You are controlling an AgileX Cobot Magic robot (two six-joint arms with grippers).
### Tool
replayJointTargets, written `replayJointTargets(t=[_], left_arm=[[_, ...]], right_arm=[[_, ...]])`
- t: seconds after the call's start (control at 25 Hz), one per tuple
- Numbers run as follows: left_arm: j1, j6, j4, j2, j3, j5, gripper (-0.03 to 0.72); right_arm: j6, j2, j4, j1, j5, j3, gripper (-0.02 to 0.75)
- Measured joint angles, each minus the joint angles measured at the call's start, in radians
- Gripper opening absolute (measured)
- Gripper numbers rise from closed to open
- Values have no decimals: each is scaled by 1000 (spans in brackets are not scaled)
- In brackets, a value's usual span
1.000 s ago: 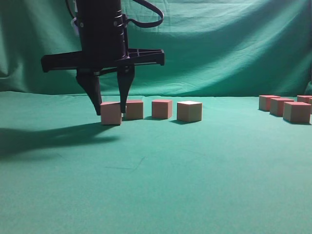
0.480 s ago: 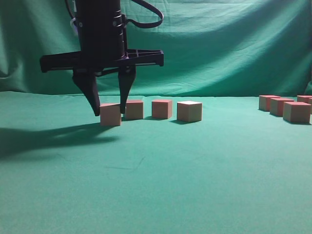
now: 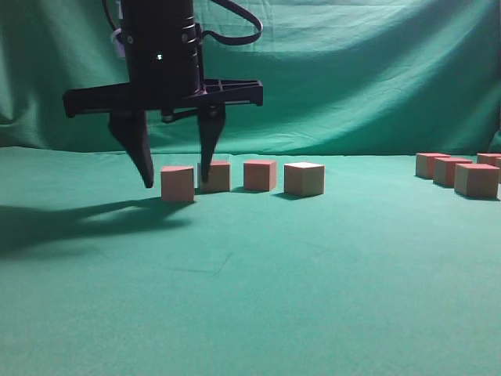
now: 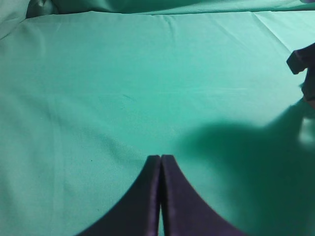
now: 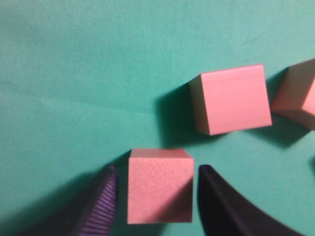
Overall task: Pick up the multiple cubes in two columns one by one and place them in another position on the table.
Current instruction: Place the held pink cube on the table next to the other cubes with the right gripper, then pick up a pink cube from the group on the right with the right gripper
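A pinkish-red and tan cube (image 3: 178,183) rests on the green table (image 3: 274,282) at the left end of a row with three more cubes (image 3: 260,175). My right gripper (image 3: 177,182) straddles that cube from above, open, with a gap on each side. In the right wrist view the same cube (image 5: 160,186) sits between the spread fingers of the right gripper (image 5: 157,170), touching neither. Two neighbouring cubes (image 5: 231,98) lie beyond it. My left gripper (image 4: 161,158) is shut and empty above bare cloth.
Several more cubes (image 3: 477,179) cluster at the far right of the table. A draped green backdrop (image 3: 352,78) hangs behind. A black part of the other arm (image 4: 302,69) shows at the right edge of the left wrist view.
My right gripper's fingers have spread apart and let go of the leftmost cube, which stays on the table. The other cubes have not moved.
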Motion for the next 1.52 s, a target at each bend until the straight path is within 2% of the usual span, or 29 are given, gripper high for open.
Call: replayJointTargets(t=[0.16, 0.48, 0.52, 0.72, 0.92, 1.0, 1.24, 1.52], left_arm=[[0, 0, 0, 0, 0, 0, 0], [0, 0, 0, 0, 0, 0, 0], [0, 0, 0, 0, 0, 0, 0], [0, 0, 0, 0, 0, 0, 0], [0, 0, 0, 0, 0, 0, 0], [0, 0, 0, 0, 0, 0, 0], [0, 0, 0, 0, 0, 0, 0], [0, 0, 0, 0, 0, 0, 0]], right_arm=[[-2, 0, 2, 0, 16, 0, 574], [-15, -48, 4, 6, 83, -45, 570], [-35, -60, -9, 10, 104, -68, 529], [-153, -152, -67, 30, 128, -178, 528], [-287, -310, -166, 26, 141, -192, 528], [-321, -381, -169, 12, 144, -192, 528], [-359, -608, -153, -94, 149, -123, 528], [-366, -782, -115, -314, 157, 206, 528]])
